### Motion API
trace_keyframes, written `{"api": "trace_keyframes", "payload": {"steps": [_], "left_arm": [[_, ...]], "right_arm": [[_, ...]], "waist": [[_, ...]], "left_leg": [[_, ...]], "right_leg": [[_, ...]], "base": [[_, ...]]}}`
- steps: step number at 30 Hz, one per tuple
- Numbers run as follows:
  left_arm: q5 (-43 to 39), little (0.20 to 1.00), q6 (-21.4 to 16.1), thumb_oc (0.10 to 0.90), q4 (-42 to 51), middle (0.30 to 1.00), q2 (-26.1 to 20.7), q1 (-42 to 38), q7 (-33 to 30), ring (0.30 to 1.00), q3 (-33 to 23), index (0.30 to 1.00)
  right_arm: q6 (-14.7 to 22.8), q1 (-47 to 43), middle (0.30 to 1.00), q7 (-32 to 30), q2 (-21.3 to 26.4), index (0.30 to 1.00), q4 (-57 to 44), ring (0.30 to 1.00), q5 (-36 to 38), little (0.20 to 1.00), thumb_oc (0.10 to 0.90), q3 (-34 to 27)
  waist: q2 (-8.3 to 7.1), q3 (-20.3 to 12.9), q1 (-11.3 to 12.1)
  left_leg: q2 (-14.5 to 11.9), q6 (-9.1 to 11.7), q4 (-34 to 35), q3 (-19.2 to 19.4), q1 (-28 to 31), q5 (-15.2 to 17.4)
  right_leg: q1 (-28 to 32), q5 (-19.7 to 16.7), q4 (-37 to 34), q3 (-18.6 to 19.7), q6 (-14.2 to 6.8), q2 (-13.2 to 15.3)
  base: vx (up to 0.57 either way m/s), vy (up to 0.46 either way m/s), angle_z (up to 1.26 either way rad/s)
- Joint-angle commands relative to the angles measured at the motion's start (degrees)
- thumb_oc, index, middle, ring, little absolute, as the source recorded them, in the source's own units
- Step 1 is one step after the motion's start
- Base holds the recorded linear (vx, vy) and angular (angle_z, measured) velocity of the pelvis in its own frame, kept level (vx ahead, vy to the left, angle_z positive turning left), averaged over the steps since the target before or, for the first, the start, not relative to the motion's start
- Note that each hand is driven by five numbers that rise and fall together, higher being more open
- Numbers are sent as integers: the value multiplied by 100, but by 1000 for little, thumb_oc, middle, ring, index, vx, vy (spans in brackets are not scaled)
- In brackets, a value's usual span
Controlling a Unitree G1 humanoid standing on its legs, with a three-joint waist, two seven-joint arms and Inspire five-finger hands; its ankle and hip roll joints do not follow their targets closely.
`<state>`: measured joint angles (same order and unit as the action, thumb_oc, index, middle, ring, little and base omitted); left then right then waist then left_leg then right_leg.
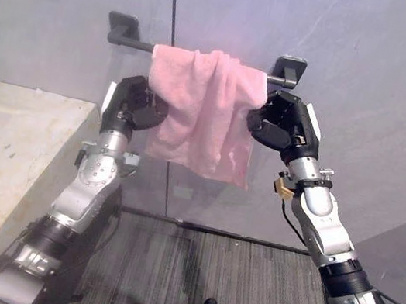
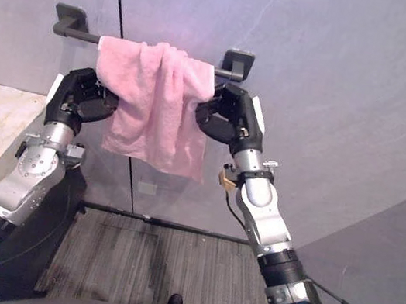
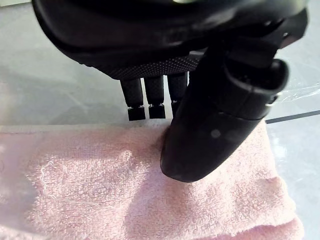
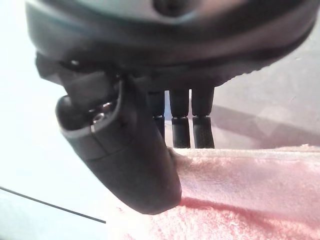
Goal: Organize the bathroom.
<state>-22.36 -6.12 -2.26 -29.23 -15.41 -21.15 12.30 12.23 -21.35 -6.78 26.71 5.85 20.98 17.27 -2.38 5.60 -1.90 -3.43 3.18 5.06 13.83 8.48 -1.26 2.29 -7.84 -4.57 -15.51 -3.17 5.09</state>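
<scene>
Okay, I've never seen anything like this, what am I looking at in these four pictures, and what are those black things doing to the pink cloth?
This is a humanoid robot with two silver arms ending in dark hands. The two wide pictures come from cameras in its head, looking down at its own arms. The two close-ups come from cameras on each wrist. A pink towel hangs bunched over a black towel bar on a grey wall. The left hand pinches the towel's left edge between thumb and fingers, and the right hand pinches its right edge the same way. A pale countertop sits to the left.
</scene>
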Motion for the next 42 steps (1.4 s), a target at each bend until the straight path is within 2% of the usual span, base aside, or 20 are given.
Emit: {"api": "trace_keyframes", "payload": {"steps": [1, 10, 15, 21, 32, 38, 42], "left_arm": [[211, 300, -783, 400, 194, 300, -97, -741, -714, 300, -173, 300], [538, 300, -1272, 400, 332, 300, 697, -275, -1774, 300, -261, 300], [557, 300, -1264, 400, 368, 300, 819, -210, -2015, 300, -160, 300], [550, 300, -1245, 400, 408, 300, 785, -187, -2183, 300, -92, 300], [480, 300, -1220, 400, 377, 300, 758, -153, -2183, 300, -106, 300], [505, 300, -1337, 400, 311, 300, 763, -84, -2299, 300, -161, 300], [507, 300, -1282, 400, 333, 300, 757, -76, -2436, 300, -203, 300]], "right_arm": [[680, -251, 300, -177, -6, 300, -79, 300, -83, 300, 400, 51], [1015, 188, 300, -1242, -616, 300, -292, 300, -79, 300, 400, -161], [1073, 304, 300, -2035, -842, 300, -325, 300, -44, 300, 400, -203], [1111, 486, 300, -2694, -1037, 300, -310, 300, 49, 300, 400, -283], [997, 600, 300, -2586, -1066, 300, -213, 300, -2, 300, 400, -147], [1066, 651, 300, -2912, -1055, 300, -172, 300, 20, 300, 400, -282], [1096, 688, 300, -3081, -1033, 300, -186, 300, 75, 300, 400, -379]], "waist": [[132, -368, -37], [107, -303, -44], [100, -264, -78], [141, -249, -120], [162, -243, -116], [154, -254, -105], [152, -258, -104]], "left_leg": [[223, -155, -6, 198, 43, 486], [221, -183, -6, 202, 63, 509], [222, -196, -6, 258, 86, 516], [232, -223, -6, 307, 97, 514], [240, -242, -6, 307, 89, 513], [228, -223, -6, 309, 93, 505], [233, -229, -6, 287, 90, 500]], "right_leg": [[448, 685, 4, -299, -698, 257], [461, 696, 11, -303, -667, 251], [458, 676, 16, -288, -665, 247], [439, 661, 21, -250, -663, 244], [425, 678, 34, -246, -650, 240], [448, 678, 23, -266, -647, 230], [455, 679, 21, -267, -636, 217]], "base": [[0, 0, 0], [0, 0, 0], [0, 0, 0], [0, 0, 0], [0, 0, 0], [0, 0, 0], [0, 0, 0]]}}
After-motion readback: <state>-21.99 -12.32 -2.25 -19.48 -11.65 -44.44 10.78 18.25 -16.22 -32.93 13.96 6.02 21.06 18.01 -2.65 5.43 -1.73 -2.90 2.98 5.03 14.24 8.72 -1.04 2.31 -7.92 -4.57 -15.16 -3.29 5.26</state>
